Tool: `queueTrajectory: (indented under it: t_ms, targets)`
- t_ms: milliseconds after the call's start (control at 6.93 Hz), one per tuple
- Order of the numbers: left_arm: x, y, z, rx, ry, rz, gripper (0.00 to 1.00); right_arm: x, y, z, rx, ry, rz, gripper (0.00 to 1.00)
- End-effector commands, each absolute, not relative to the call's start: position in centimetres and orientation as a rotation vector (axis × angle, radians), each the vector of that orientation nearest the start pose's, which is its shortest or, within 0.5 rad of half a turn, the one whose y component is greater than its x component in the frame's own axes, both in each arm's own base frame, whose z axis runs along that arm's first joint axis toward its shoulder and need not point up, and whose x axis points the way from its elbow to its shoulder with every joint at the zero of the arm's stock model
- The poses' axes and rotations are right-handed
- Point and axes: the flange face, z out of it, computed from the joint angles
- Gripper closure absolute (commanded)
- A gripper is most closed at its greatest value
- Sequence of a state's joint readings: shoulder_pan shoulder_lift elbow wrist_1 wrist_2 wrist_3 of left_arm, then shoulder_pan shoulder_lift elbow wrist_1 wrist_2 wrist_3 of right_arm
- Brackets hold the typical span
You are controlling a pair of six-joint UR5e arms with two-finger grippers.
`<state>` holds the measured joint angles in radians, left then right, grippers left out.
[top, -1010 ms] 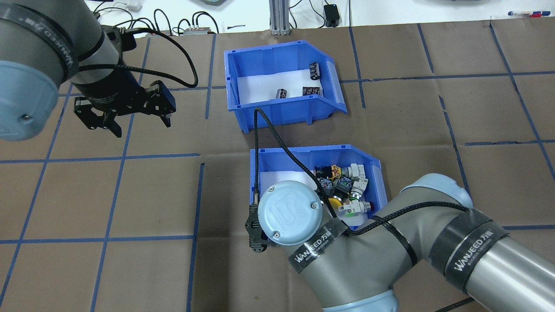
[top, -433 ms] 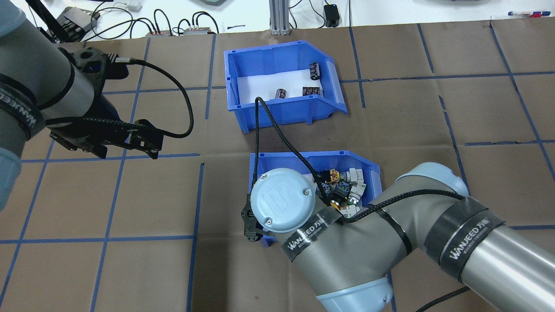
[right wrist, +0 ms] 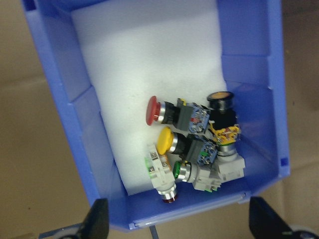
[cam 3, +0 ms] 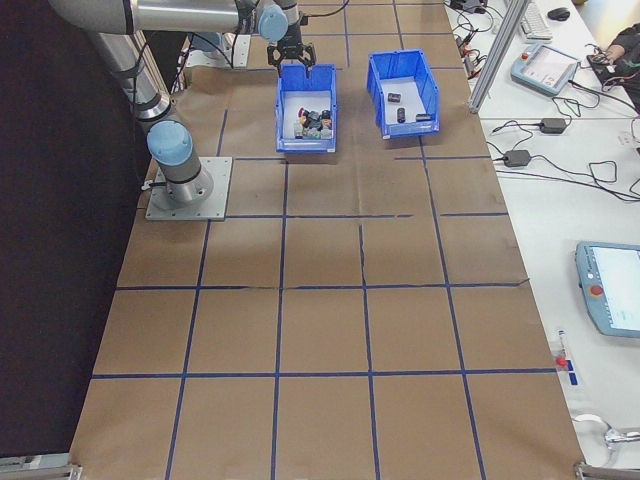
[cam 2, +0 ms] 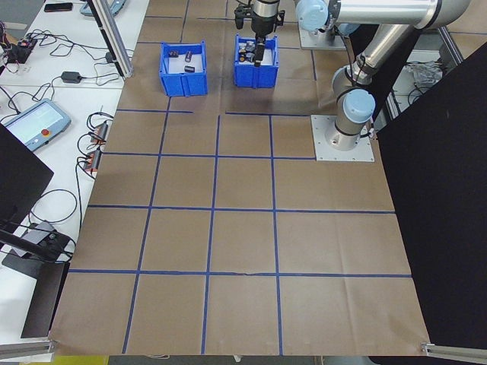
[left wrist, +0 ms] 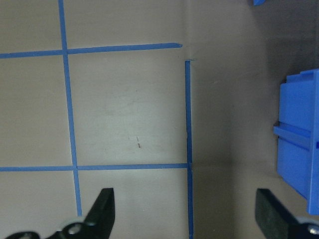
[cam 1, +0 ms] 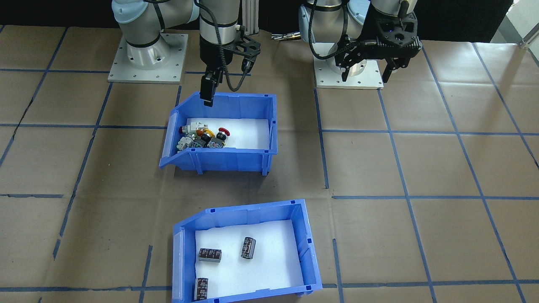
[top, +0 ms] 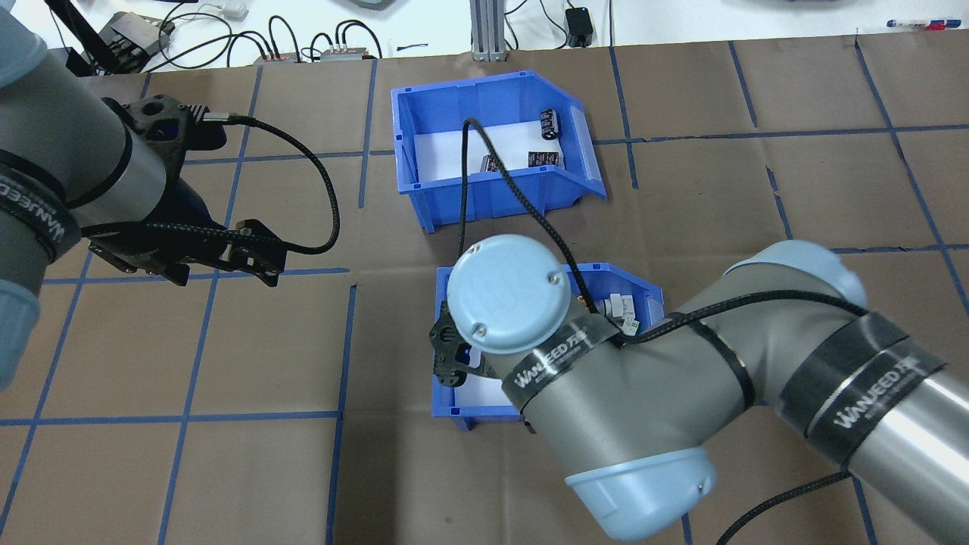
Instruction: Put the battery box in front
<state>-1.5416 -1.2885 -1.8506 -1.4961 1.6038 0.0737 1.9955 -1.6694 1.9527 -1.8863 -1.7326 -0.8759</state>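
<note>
The blue plastic battery box [cam 1: 246, 252] with three dark cells is being left alone at the table's [cam 1: 421, 168] far side. The right end effector [right wrist: 177, 219] (fingers spread wide, nothing held) is being raised away from the blue switch bin [right wrist: 249, 59], probably after shifting it. The left end effector [left wrist: 184, 219] is released too.

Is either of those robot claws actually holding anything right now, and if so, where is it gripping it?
Nothing is held. The left gripper is open over bare table. The right gripper is open above the switch bin, its fingers touching nothing. The battery box sits untouched.
</note>
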Motion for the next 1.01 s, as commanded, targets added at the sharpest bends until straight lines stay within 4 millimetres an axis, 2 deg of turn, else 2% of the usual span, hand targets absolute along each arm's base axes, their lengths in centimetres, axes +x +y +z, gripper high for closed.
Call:
queueTrajectory:
  t_ms: [0,144,288,433,577,865]
  targets:
    - [-11.9,-38.2,48.2,0.067,3.099,-0.130,0.00,20.4,-40.1,41.0,-1.592,2.888,-0.074,0.00]
    - [-11.9,-38.1,48.1,0.050,3.101,-0.126,0.00,18.2,-42.5,43.2,-1.405,2.903,-0.198,0.00]
    - [-11.8,-38.1,48.1,0.050,3.097,-0.125,0.00,15.6,-44.4,45.5,-1.166,2.990,-0.277,0.00]
    - [-11.9,-38.1,48.1,0.043,3.101,-0.128,0.00,13.0,-45.7,47.2,-0.782,3.103,-0.322,0.00]
    - [-11.9,-38.1,48.3,0.041,3.104,-0.138,0.00,12.2,-46.8,46.9,-0.519,3.152,-0.313,0.00]
    - [-11.9,-37.7,48.4,0.052,3.101,-0.145,0.00,12.1,-47.8,45.0,-0.024,3.175,-0.182,0.00]
